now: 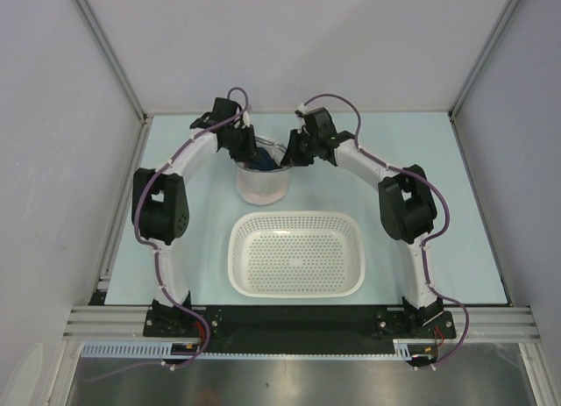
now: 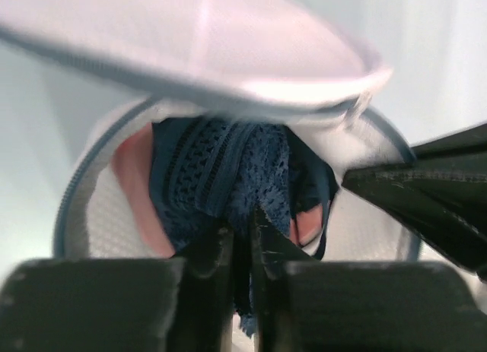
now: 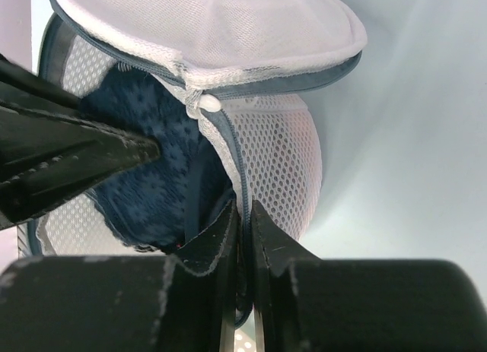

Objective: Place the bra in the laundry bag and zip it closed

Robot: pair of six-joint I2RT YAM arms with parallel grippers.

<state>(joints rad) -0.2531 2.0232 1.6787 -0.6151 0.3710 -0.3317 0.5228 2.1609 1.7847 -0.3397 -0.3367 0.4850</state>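
The bra [image 2: 221, 169] sits bunched inside the upright laundry bag [image 1: 263, 185] on the counter [image 1: 421, 152], our left jaws closed narrow on its lace, our right jaws pinching the zip rim [image 3: 232, 162]. If the left jaws lift without releasing, we judge the lace could drag out with them — or foul the zip. The flap lid [image 3: 228, 25] (open above the mouth) and both jaws crowd the opening; the basket [image 1: 296, 216] stands apart.
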